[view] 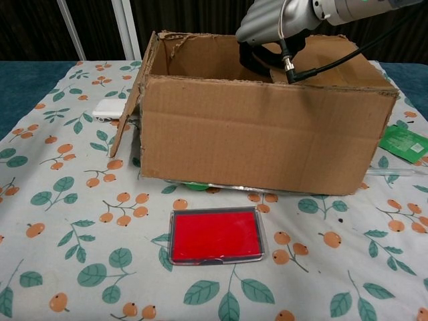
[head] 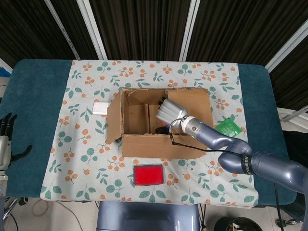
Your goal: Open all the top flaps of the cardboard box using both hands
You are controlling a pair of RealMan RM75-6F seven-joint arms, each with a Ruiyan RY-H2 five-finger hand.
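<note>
The cardboard box (head: 159, 144) (view: 267, 134) stands mid-table. Its left flap (head: 114, 118) (view: 130, 100) hangs open outward, and the far flap stands against the back wall. The right flap (head: 192, 108) (view: 328, 63) lies flat over the right half of the box. My right hand (head: 171, 111) (view: 271, 27) reaches down into the opening at that flap's inner edge. Its dark fingers (view: 257, 59) dip behind the front wall, with the tips hidden, and I see nothing held. My left hand (head: 6, 137) hangs off the table's left side, empty, with its fingers apart.
A red flat case (head: 149, 174) (view: 215, 235) lies in front of the box. A white block (head: 101, 108) (view: 110, 108) sits by the left flap, and a green packet (head: 227, 128) (view: 404, 142) lies to the right. Small dark and pink items (head: 163, 127) lie inside the box.
</note>
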